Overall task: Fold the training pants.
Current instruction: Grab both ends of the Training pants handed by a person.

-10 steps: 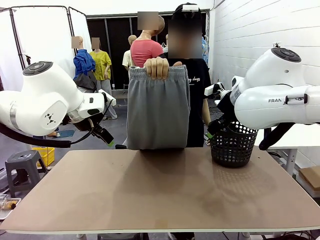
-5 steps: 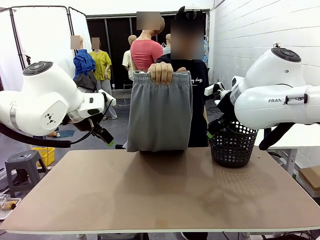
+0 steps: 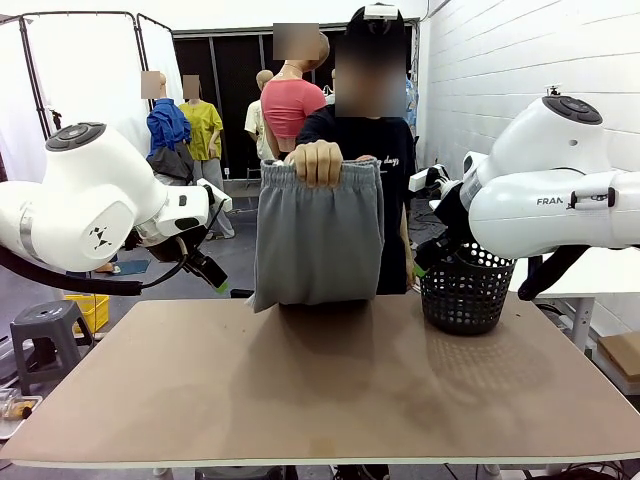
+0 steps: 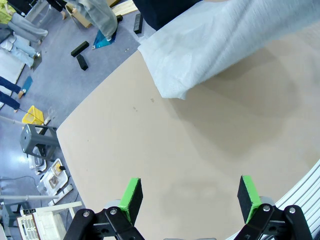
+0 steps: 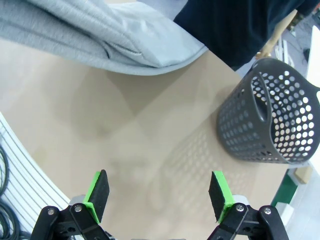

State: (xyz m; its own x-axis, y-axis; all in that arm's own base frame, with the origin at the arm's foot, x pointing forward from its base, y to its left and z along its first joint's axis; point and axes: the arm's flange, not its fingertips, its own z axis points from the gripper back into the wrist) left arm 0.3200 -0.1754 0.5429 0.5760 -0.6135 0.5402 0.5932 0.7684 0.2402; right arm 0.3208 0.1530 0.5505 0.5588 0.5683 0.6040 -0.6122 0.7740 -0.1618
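A person at the far side of the table holds the light grey training pants (image 3: 318, 235) up by the gathered waistband in one hand (image 3: 318, 162); the cloth hangs down with its lower edge at the far table edge. The same grey cloth (image 4: 225, 45) drapes over the table's far edge in the left wrist view, and its rounded hem (image 5: 100, 35) hangs over the brown top in the right wrist view. My left gripper (image 4: 189, 196) is open above bare table, apart from the cloth. My right gripper (image 5: 159, 195) is open too, nothing between its green pads.
A dark grey perforated basket (image 3: 465, 288) stands at the table's far right (image 5: 270, 120). The brown table top (image 3: 320, 390) is bare toward the front. A grey stool (image 3: 45, 335) and a yellow crate (image 3: 90, 310) sit on the floor at the left.
The person has lowered the pants a little, so the waistband sits lower and the hem hangs at the table edge. Both arms have stayed still.
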